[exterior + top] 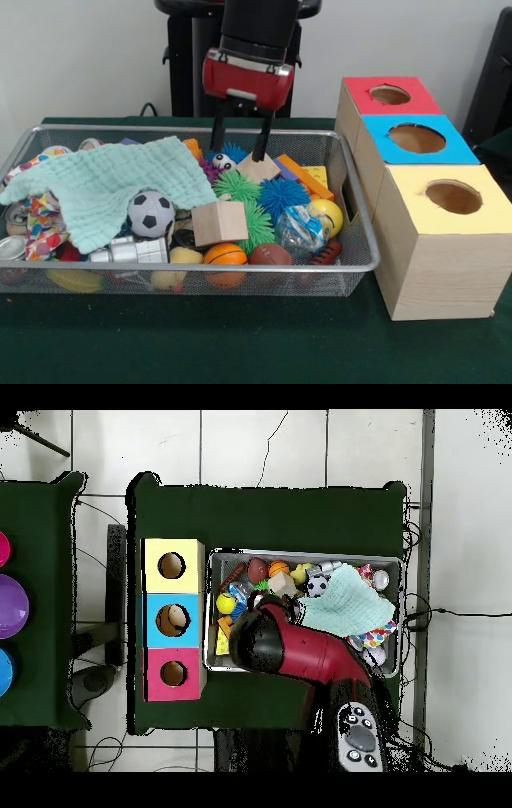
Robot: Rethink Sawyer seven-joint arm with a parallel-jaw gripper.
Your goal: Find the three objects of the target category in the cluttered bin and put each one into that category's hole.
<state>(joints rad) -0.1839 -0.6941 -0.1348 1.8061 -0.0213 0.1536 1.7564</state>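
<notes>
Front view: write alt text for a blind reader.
A robot gripper, fingers open, reaches into a wire bin crammed with balls, spiky toys, wooden blocks and a mint green cloth. Beside it stand three boxes with holes, topped red, blue and yellow.

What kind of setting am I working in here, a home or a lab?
Most likely a robotics lab test bench: a green-covered table, a wire bin crammed with toys, and three colour-topped sorting boxes with holes. Cables trail across the tiled floor.
</notes>
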